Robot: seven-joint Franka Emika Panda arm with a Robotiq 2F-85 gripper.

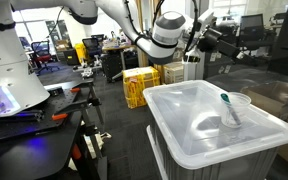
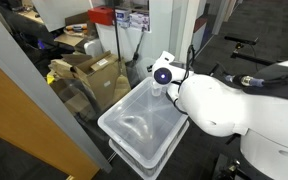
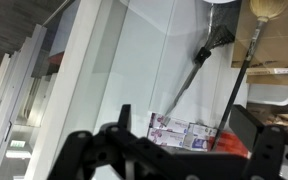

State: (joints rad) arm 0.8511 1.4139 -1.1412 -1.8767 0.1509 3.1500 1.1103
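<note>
Cluttered lab space fills both exterior views, with desks, chairs and monitors far behind and a glass partition [image 2: 44, 90] running close along one side. Largest in view is the white robot arm [image 2: 229, 100], which reaches out high above a translucent storage bin [image 1: 199, 140] with its lid on; the bin's rim also shows in an exterior view [image 2: 119, 135]. A dark table [image 1: 44, 118] with scattered tools stands well apart from the bin. Cardboard boxes [image 2: 94, 70] sit behind the glass, and a yellow crate [image 1: 140, 86] rests on the floor beyond the bin.

The end effector [image 1: 212, 40] hangs in the air above and behind the bin, touching nothing. In the wrist view the end effector [image 3: 174, 150] is released: its dark fingers [image 3: 84, 150] stand wide apart with the glass wall and some long-handled tools beyond them showing in the gap.

A clear plastic cup [image 1: 232, 108] stands upright on the bin's lid, near its far edge and well below the end effector. Inside the cup leans a thin teal-tipped stick [image 1: 226, 100], too small to name more closely.
</note>
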